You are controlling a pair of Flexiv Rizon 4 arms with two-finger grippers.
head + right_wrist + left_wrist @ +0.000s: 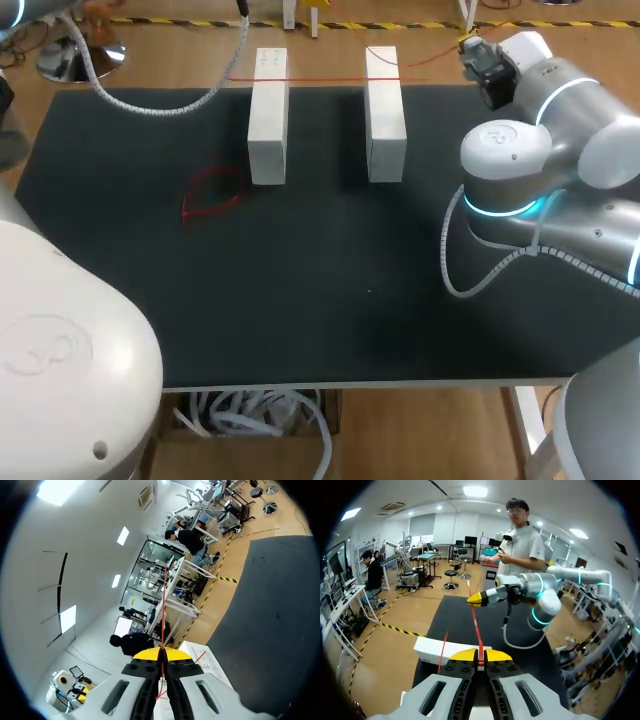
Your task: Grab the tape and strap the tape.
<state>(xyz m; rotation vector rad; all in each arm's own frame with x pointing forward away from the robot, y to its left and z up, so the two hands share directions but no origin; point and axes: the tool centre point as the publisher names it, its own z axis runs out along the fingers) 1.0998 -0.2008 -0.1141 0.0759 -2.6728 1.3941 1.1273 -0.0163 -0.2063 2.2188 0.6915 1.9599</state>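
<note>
The left gripper [480,658] is closed, with its yellow tips pinched on the red tape [476,630]. From there the tape is carried straight ahead to a free end, and a separate tape is gripped by the right gripper [476,599]. The same closed pinch is shown in the right wrist view, with the tape running out ahead of the fingers.

In the head view another tape is seen crosswise over the far ends of the left white block and the right white block [385,120], at right angles to their length. Whether it is touching their tops cannot be told. This tape is not held between the grippers, and its left end is free. The next move is judged to depend on that line being kept square to the blocks.

A loose red loop [212,195] is seen on the black mat [330,300] beside the left white block. Its link to the tape across the blocks cannot be told.
</note>
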